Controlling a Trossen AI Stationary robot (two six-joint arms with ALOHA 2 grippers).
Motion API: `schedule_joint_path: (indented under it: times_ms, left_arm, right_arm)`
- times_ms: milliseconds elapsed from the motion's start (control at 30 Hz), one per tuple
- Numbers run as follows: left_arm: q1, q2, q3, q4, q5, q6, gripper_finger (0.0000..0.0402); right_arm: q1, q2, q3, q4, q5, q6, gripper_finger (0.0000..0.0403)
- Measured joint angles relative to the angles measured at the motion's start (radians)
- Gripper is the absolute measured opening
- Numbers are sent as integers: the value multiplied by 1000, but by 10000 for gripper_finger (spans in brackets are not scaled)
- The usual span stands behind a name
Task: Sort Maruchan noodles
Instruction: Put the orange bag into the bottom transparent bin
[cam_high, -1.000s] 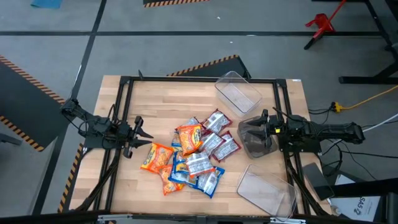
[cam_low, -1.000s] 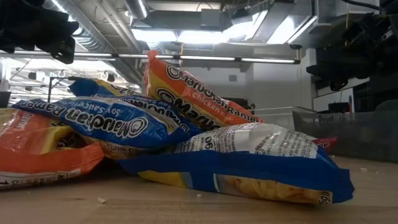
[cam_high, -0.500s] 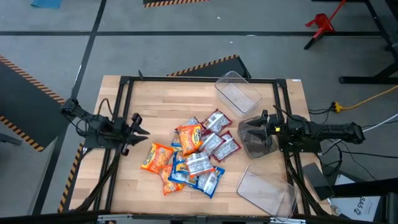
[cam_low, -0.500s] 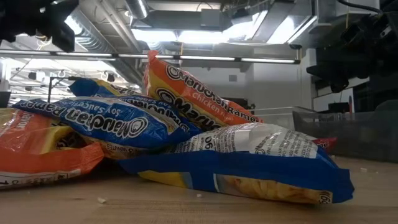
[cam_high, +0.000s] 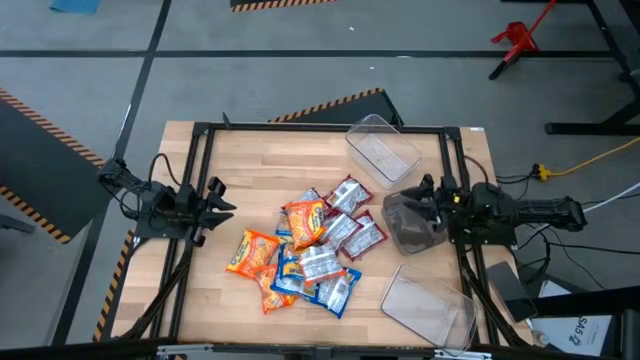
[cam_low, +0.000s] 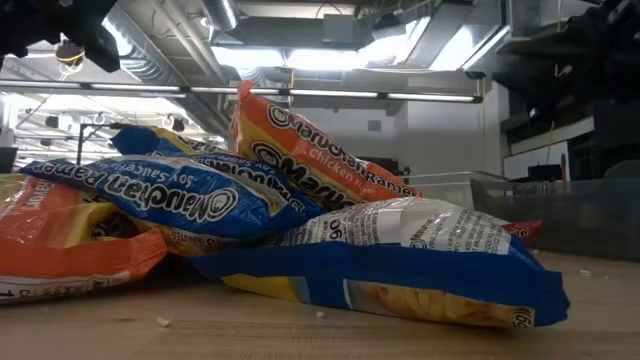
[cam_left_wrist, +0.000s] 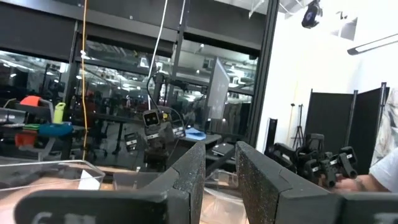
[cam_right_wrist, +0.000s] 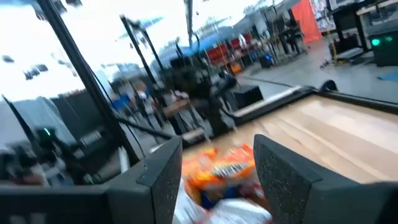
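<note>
The Maruchan noodles (cam_high: 315, 245) lie in a loose heap at the table's middle: orange packets (cam_high: 252, 252), blue-and-yellow ones (cam_high: 325, 290) and maroon-and-white ones (cam_high: 350, 195), overlapping each other. In the low view the noodles (cam_low: 300, 210) fill the foreground, a blue packet (cam_low: 400, 265) flat on the wood. My left gripper (cam_high: 222, 205) hovers left of the heap, pointing at it, fingers a little apart (cam_left_wrist: 221, 180). My right gripper (cam_high: 422, 205) hangs open (cam_right_wrist: 217, 168) above the dark grey tub, facing the heap.
The dark grey tub (cam_high: 408, 225) stands right of the heap. One clear tub (cam_high: 382, 148) sits near the far edge, another (cam_high: 428, 308) at the near right corner. A black frame (cam_high: 200, 150) runs around the table. Bare wood lies left of the heap.
My left gripper has drawn back from the heap toward the table's left and far edges and risen. My right arm has shifted slightly above the dark tub. The packets have stayed where they were.
</note>
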Motion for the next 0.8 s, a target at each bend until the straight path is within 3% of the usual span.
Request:
schedule_joint_path:
  times_ms: [167, 267, 467, 633, 800]
  left_arm:
    - [0, 0, 0, 7, 1, -32, 84]
    - [0, 0, 0, 37, -15, -27, 84]
    - [0, 0, 0, 196, -125, 41, 84]
    - [0, 0, 0, 232, -233, 62, 84]
    - [0, 0, 5, 235, -314, 20, 84]
  right_arm:
    - [0, 0, 0, 20, -10, 30, 186]
    - [0, 0, 0, 22, 42, 21, 186]
    - [0, 0, 0, 17, 64, 19, 186]
    - [0, 0, 3, 14, 80, 9, 186]
    - [0, 0, 112, -61, 79, -105, 186]
